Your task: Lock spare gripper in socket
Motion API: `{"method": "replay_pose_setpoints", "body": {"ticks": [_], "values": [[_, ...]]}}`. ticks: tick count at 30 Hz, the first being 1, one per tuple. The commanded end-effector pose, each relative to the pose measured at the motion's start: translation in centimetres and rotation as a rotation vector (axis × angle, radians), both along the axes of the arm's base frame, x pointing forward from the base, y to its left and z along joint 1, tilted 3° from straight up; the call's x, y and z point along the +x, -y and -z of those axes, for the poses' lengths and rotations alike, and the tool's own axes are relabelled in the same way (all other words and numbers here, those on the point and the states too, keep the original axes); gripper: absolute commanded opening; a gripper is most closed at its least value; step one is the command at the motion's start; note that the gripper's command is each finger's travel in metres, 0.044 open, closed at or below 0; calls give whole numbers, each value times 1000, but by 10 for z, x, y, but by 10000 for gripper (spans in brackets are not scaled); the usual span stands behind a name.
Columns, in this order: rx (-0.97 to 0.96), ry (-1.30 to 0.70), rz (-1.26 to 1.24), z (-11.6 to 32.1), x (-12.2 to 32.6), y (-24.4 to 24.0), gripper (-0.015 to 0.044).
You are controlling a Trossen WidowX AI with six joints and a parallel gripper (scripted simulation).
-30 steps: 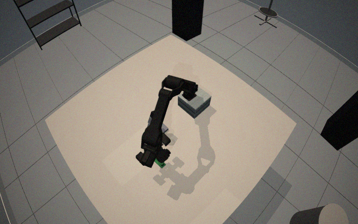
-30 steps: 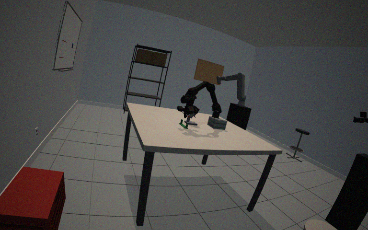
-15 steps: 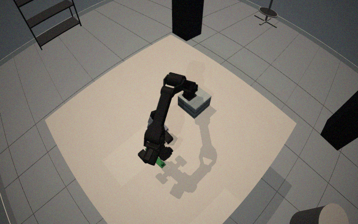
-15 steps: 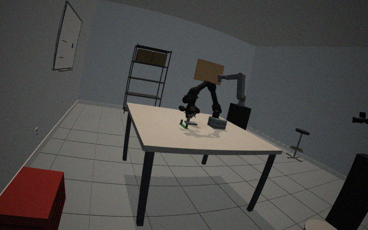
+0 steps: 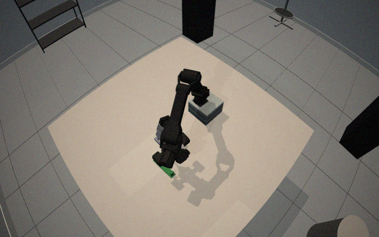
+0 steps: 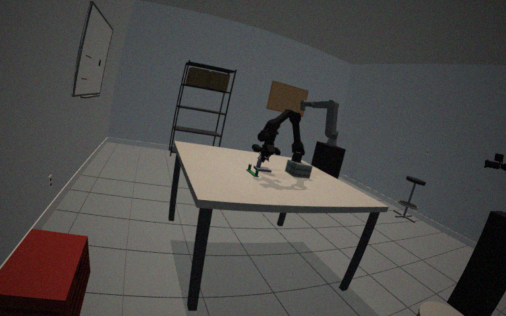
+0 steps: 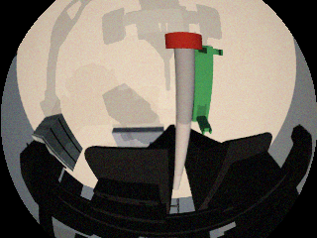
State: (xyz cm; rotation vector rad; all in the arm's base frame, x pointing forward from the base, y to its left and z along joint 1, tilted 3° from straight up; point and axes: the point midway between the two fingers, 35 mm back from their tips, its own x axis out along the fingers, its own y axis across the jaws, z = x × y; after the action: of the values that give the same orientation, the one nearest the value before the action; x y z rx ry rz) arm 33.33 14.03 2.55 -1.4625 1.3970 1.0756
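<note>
My gripper [image 7: 175,129] is shut on the lock pin [image 7: 184,89], a pale tapered shaft with a red head, in the wrist view. The pin is clear of the green cradle [image 5: 167,171] [image 6: 252,172] [image 7: 203,84], which stands beside it on the table with short uprights at its ends. The grey mount [image 5: 159,131] [image 6: 258,162] stands on the table behind the gripper; its flat base [image 7: 138,137] shows at the fingers' left in the wrist view. A dark part [image 5: 164,120] shows at the mount's top, largely behind my arm. The socket is hidden, and I cannot tell whether that part is the spare gripper.
My arm rises from a grey-blue block [image 5: 206,113] [image 6: 298,170] [image 7: 55,141] on the pale table [image 5: 111,111] [image 6: 223,189]. The upper arm and forearm pass over the table close to the mount. A grey robot arm [image 6: 331,119] on a black pedestal is beyond the table.
</note>
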Motion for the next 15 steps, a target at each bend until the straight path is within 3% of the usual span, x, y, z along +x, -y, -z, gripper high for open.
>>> {"method": "replay_pose_setpoints", "body": {"ticks": [1, 15], "values": [[5, 2, 9, -3, -13, 0, 0], [6, -1, 23, -3, -43, 4, 0]]}}
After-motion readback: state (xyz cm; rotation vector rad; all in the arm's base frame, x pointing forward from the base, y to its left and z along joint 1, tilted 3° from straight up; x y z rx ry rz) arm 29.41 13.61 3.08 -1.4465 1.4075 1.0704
